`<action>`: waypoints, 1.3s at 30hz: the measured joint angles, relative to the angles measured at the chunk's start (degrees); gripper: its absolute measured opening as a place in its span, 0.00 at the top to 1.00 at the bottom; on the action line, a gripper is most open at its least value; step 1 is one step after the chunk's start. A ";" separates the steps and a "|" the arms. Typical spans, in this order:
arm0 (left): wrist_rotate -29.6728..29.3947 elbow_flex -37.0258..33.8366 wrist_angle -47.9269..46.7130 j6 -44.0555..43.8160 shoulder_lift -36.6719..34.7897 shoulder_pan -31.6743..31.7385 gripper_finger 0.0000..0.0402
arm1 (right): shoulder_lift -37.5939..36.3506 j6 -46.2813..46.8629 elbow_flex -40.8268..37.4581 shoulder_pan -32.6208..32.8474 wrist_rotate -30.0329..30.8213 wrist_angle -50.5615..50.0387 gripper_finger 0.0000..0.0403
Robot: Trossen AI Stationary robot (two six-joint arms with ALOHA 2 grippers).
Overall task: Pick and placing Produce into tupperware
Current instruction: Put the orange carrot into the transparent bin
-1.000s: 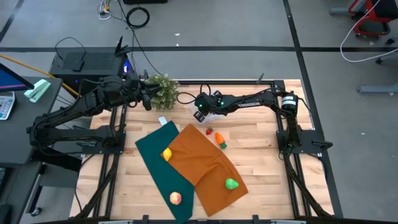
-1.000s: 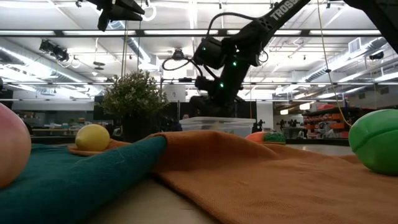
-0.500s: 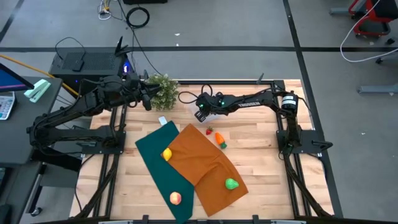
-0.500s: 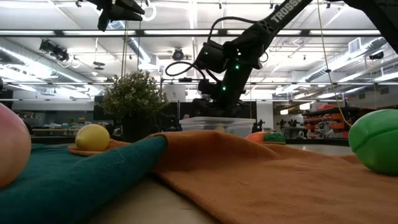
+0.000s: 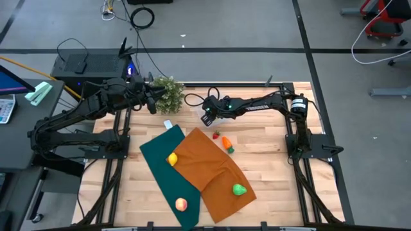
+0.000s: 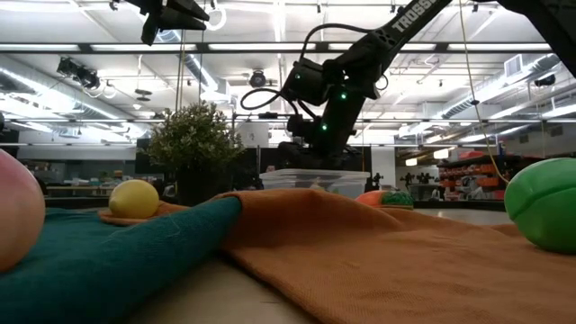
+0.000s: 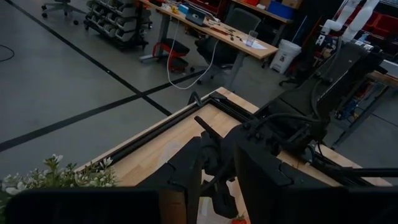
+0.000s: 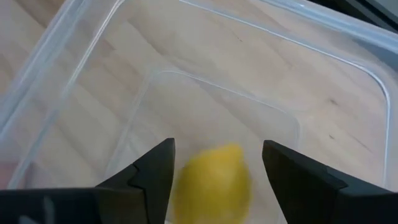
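1. Your left gripper (image 5: 153, 101) waits raised at the table's far left corner, just beside the potted plant (image 5: 168, 92); its fingers are slightly apart.
2. On the green cloth (image 5: 168, 168) you have a yellow fruit (image 5: 172, 158) at the seam with the orange cloth (image 5: 215, 172), and a peach-coloured fruit (image 5: 181, 204) near the front edge.
3. Your right gripper (image 8: 214, 171) hangs over the tupperware (image 8: 348, 68) at the table's far middle. Its fingers stand apart, and a yellow lemon (image 8: 214, 182) shows between them, inside the clear box; you cannot tell whether it rests on the floor of the box.
4. Just beside the orange cloth's far corner lie a small red piece (image 5: 216, 135) and an orange carrot-like piece (image 5: 227, 142).
5. A green fruit (image 5: 239, 189) sits on the orange cloth, toward its right front.
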 joint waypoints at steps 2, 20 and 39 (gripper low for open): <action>0.00 0.00 0.00 -0.02 0.00 0.02 0.74 | 0.00 -0.41 1.15 -0.02 -0.01 -0.43 0.49; 0.00 0.00 -0.11 0.07 0.00 0.02 0.74 | -0.09 0.99 27.29 5.82 -1.20 -48.22 0.49; 0.44 0.00 -0.71 0.20 0.02 0.01 0.74 | -20.23 45.84 -1.62 21.90 -5.77 -46.49 0.49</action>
